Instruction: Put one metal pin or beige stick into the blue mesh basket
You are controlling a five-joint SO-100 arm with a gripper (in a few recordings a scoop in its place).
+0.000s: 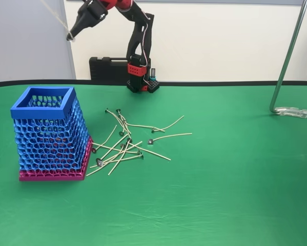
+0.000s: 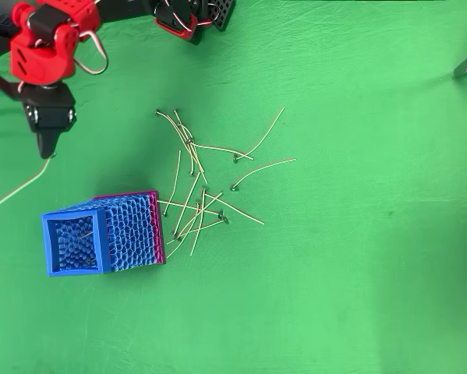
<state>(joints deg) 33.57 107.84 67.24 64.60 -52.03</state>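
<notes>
Nearest, blue mesh basket (image 1: 49, 134) upright on green table (image 1: 235, 179). Just beside it, scattered loose beige sticks (image 1: 123, 146). Farther back, raised above the table, gripper (image 1: 70, 36) pinched shut around one beige stick (image 2: 19, 189).

From my fixed view the arm (image 1: 135, 31) runs off the top edge, so I lose its upper links. The gripper (image 1: 70, 36) pinches a beige stick (image 1: 55, 16) whose far end leaves the frame at the top; in the overhead view that stick exits at the left edge. I can make out the fingertips shut on the stick's near end. The blue mesh basket (image 2: 76, 243) shows something thin inside, too small to name. In the pile of sticks (image 1: 123, 143) the crossings hide the count.
</notes>
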